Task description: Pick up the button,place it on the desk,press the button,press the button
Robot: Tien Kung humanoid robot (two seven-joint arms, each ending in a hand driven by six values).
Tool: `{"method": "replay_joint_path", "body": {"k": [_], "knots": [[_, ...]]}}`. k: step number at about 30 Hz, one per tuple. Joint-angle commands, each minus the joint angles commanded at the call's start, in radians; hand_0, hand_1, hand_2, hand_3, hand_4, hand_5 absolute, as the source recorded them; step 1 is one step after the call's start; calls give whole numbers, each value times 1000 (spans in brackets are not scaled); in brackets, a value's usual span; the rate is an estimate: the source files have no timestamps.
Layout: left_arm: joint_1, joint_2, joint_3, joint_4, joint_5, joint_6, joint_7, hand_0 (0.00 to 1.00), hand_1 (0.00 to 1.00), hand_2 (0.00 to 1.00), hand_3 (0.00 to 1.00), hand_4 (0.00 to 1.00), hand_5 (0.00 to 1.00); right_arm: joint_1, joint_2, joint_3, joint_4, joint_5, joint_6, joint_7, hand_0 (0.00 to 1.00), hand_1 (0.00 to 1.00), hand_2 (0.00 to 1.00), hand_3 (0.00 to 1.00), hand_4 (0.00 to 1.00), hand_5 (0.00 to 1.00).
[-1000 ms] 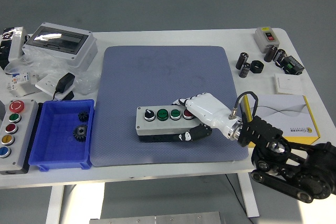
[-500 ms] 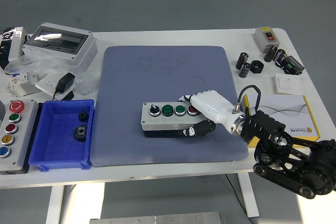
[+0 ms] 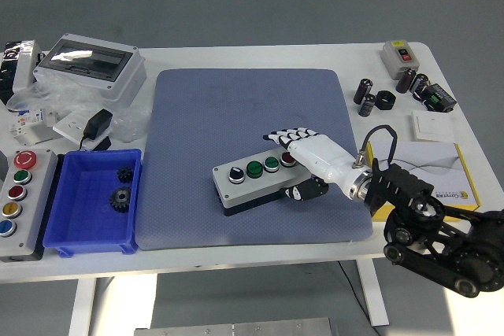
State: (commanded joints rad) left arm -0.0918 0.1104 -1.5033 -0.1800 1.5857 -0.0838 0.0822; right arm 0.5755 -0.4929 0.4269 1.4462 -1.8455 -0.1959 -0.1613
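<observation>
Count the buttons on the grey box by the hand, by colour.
On the button box by the right hand:
Black knob: 1
Green buttons: 2
Red button, partly hidden by the fingers: 1
Total: 4

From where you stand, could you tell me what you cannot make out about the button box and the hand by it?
Head view only:
- Button box: its right end, hidden under the right hand.
- Its red button: partly covered by the fingers.
- Any button labels: too small.
- Left hand: out of frame.
</observation>
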Motion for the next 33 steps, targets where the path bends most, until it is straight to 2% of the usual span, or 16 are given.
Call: {"method": "replay_joint_path", "body": {"k": [10,19,21,26,33], "knots": [[-1,0,3,0,1,-4,-3,625,603,565,612,817,237,4,-29,-1,29,152,56,5,998,998,998,998,687,51],[-1,3,4,0,3,-5,-5,626,604,563,611,810,230,47,-56,-11,58,184,122,0,998,998,998,998,705,72],[-1,3,3,0,3,-5,-7,629,608,568,615,829,236,60,-62,-18,61,201,138,-4,998,998,998,998,703,111],[-4,6,5,0,0,-4,-9,629,608,568,615,829,236,80,-70,-37,58,263,174,-11,998,998,998,998,703,111],[-5,11,7,0,-3,-1,-15,631,611,568,616,845,235,107,-81,-52,63,310,198,-14,998,998,998,998,681,106]]}}
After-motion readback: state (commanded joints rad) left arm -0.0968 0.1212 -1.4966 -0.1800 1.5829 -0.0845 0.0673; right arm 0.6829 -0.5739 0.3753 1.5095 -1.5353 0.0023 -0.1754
